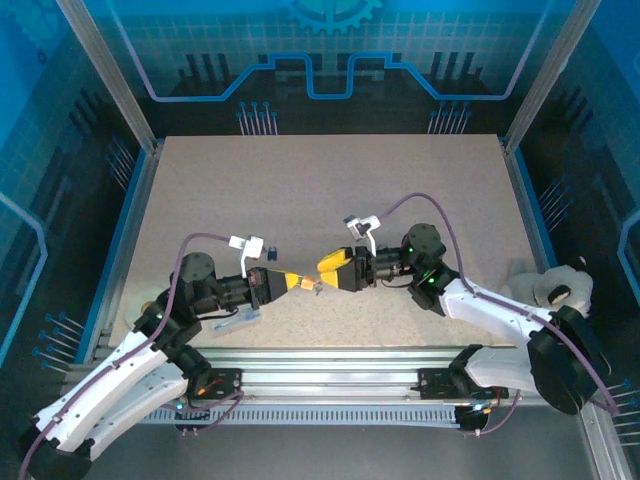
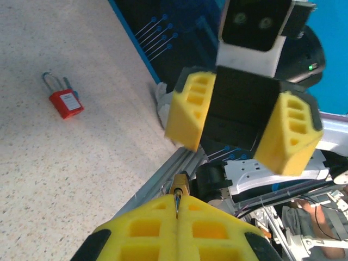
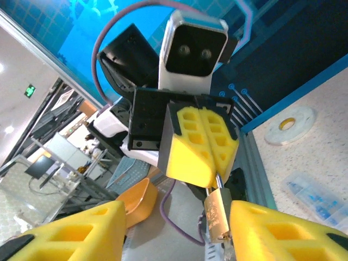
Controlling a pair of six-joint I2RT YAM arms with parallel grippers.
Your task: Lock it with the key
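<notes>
My left gripper is shut on a thin metal shackle that is pinched between the yellow pads. A small brass padlock hangs from the tips of those shut fingers and appears beyond them as the same brass padlock. My right gripper faces it, open, one finger on each side of the padlock, and its right pad stands close beside it. Across from the left wrist camera, the right gripper stands spread. The red padlock lies on the table.
Both grippers meet above the near middle of the speckled table, close to the front rail. A tape roll and a clear plastic bag lie near the table's edge. An orange bowl sits beyond the table.
</notes>
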